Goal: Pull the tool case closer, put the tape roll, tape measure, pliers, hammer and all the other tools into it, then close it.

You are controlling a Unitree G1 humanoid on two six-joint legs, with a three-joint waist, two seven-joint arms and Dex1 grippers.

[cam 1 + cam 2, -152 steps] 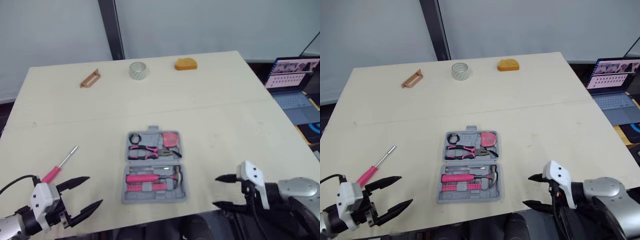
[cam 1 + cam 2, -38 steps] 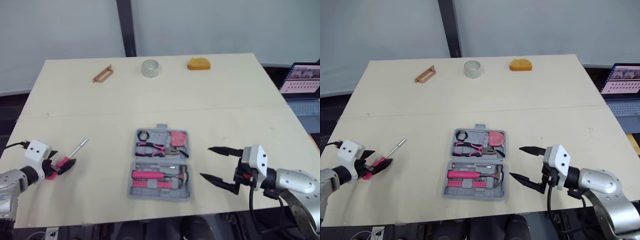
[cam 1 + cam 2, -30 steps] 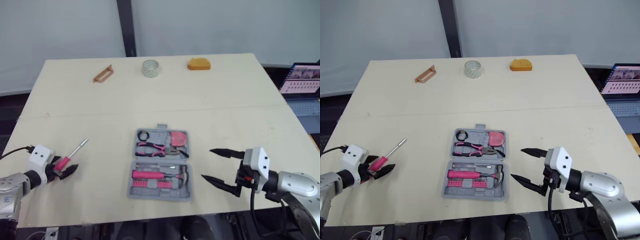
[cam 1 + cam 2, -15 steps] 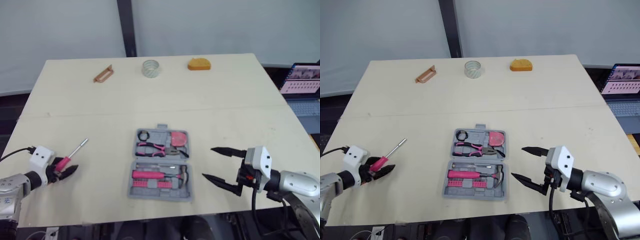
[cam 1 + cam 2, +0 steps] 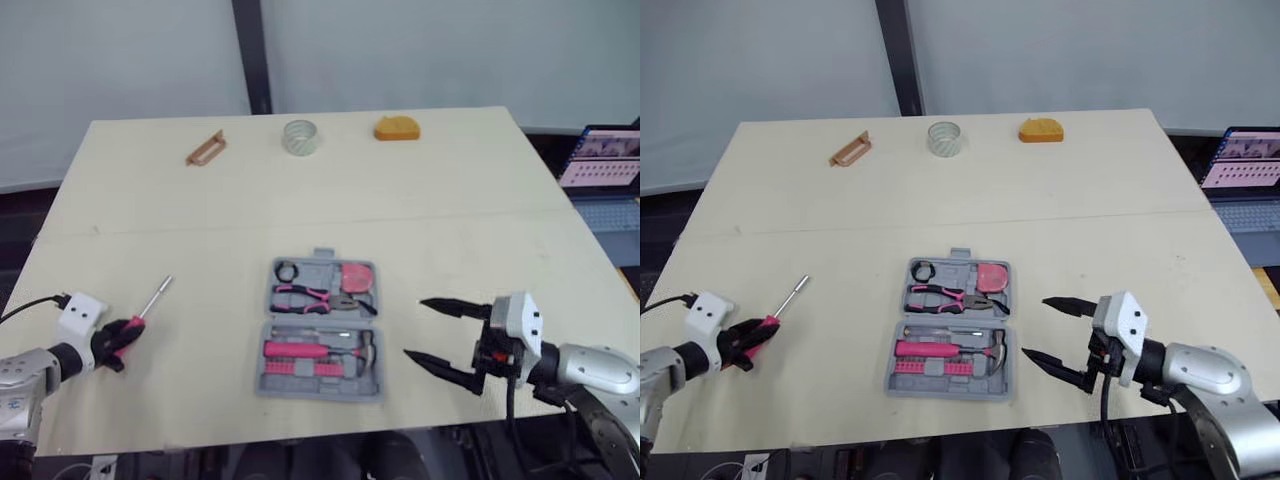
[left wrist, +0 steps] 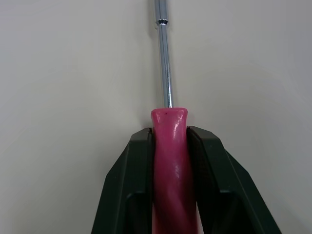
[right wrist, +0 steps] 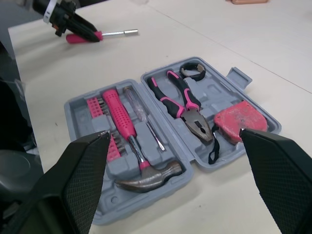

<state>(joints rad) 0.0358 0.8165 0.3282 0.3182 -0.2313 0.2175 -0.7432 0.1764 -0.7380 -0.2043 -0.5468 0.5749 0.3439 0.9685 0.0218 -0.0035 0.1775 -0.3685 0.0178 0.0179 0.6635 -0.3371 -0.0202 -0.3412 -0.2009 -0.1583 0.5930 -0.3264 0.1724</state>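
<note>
1 screwdriver [image 6: 165, 78]: handle clamped in left tool [image 6: 169, 130], shaft jutting beyond.

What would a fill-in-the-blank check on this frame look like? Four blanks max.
1. The left pincer is shut on the pink ___ of the steel-shafted screwdriver.
2. The right pincer stands ___, holding nothing.
3. The grey plastic tool case lies open with the pink-handled hammer ___ it.
4. The translucent tape roll lies ___ the case.

Missing words: handle; open; inside; outside.
</note>
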